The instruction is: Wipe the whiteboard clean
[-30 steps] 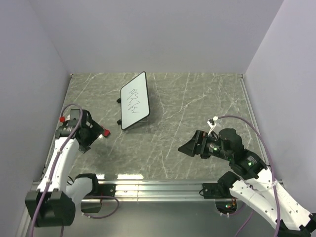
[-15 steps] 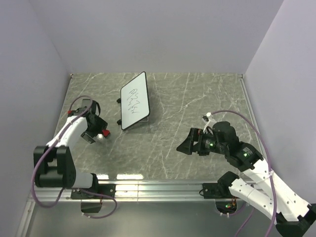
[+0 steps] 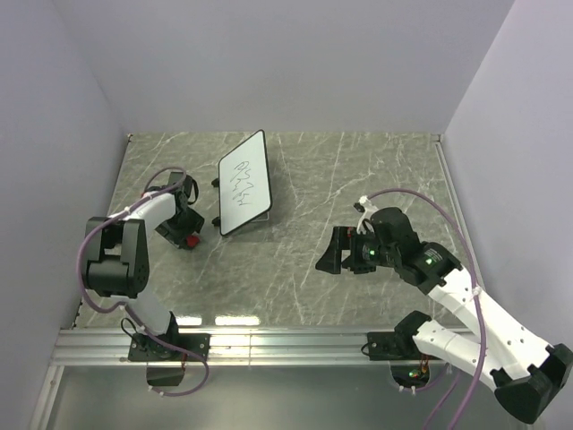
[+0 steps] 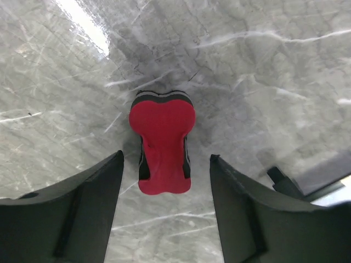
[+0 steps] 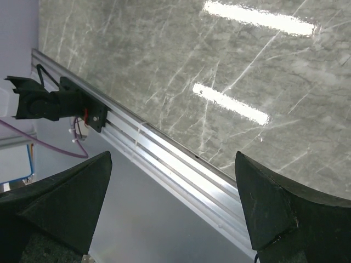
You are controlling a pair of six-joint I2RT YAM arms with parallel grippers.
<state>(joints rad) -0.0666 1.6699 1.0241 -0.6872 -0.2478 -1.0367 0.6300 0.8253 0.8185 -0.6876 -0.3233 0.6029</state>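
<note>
So compared with a second ago, the left arm (image 3: 112,255) has folded right up on itself. Its elbow now sits at the left edge of the overhead view and its wrist has swung in toward the board, while the right arm (image 3: 448,287) has only crept a bit up and left. The left gripper (image 4: 165,164) points straight down with its jaws spread. The little red eraser (image 4: 163,137), a rounded block on a black felt base, lies on the table between the two fingers with a gap on each side, so nothing is gripped yet. The right gripper (image 3: 329,255) hangs over the middle right of the table, tilted down toward the near edge. It's wide open too, with nothing between its fingers. The small flat white whiteboard (image 3: 243,183) with the thin black rim and rounded corners lies at an angle in the upper centre-left of the overhead view, just right of the left gripper, and neither gripper touches it. The table (image 3: 376,179) is grey-green with a pale veined marble look and shows glare streaks in the wrist views. A ribbed aluminium rail (image 3: 286,345) runs along the bottom edge, and plain pale lavender walls (image 3: 269,63) box in three sides. A purple cable (image 3: 421,199) loops off the right arm. The only writing is a few lines of dark scribble on the board, and I can't read it as words.
</note>
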